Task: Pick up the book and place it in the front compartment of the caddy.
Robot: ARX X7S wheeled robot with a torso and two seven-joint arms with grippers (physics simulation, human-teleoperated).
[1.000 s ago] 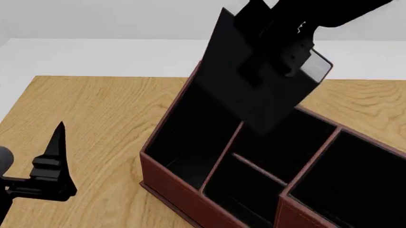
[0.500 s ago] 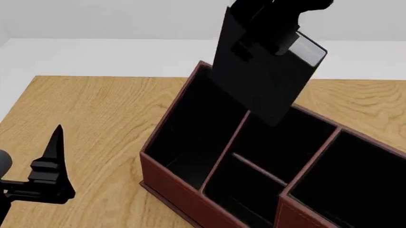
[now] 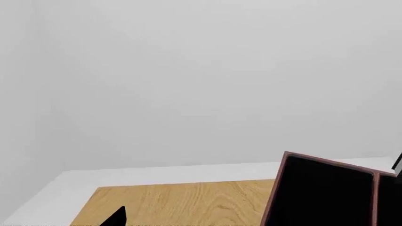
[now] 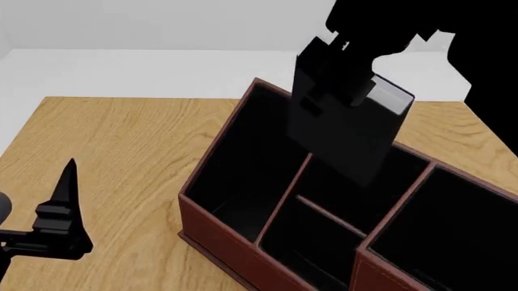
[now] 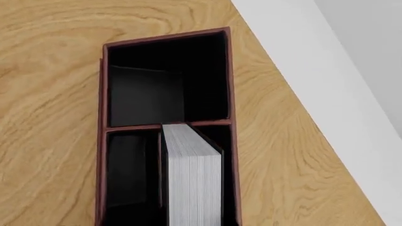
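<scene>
The black book (image 4: 348, 136) hangs tilted above the caddy (image 4: 217, 235), with its pale page edge (image 5: 191, 181) showing in the right wrist view. My right gripper (image 4: 333, 85) is shut on the book's upper part, and its fingers are out of the right wrist view. The book's lower corner hovers over the inner dividers, just above the rim. The dark red caddy (image 5: 166, 36) is black inside and nothing shows in its compartments. My left gripper (image 4: 60, 209) is open over the wood at the left, well clear of the caddy. One fingertip (image 3: 116, 217) shows in the left wrist view.
A wooden table (image 4: 121, 139) bears the caddy, with its far edge against a white floor. The caddy's tall back corner (image 3: 285, 155) shows in the left wrist view. My dark right arm (image 4: 477, 54) fills the upper right of the head view.
The book has swung more upright and come down and rightward over the caddy. My right arm has come further into view at the upper right. The left gripper has barely shifted.
</scene>
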